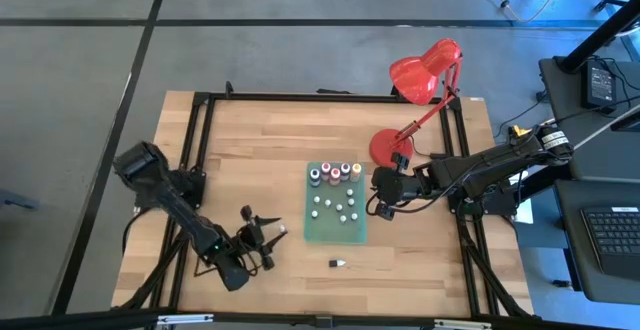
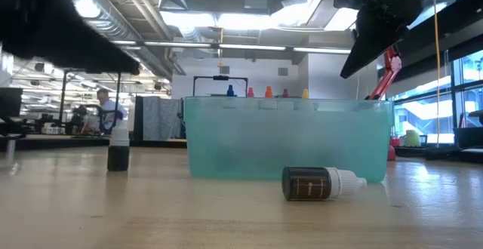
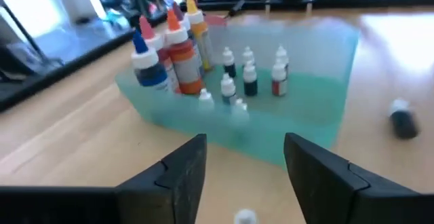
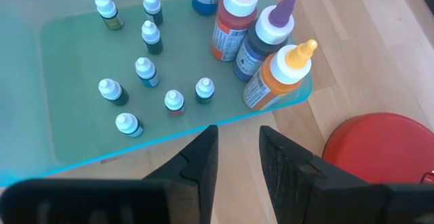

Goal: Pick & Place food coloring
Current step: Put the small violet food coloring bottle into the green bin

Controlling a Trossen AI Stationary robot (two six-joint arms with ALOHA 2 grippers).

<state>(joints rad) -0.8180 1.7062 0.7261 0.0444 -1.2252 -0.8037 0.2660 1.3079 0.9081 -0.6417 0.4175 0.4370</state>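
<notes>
left gripper (image 1: 262, 232) jaws spread, empty, low over table left of green tray (image 1: 335, 232) | upright dark bottle (image 2: 118, 152) just under it | fallen bottle (image 1: 339, 264) lies sideways right of jaws, left arm nearer | right gripper (image 1: 378, 202) narrow gap, empty, at tray's right edge by big bottles (image 4: 261, 37)

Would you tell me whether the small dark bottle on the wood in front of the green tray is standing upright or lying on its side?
Lying on its side. In the low view the dark bottle rests lengthwise on the table, its white cap pointing sideways, outside the green tray.
</notes>
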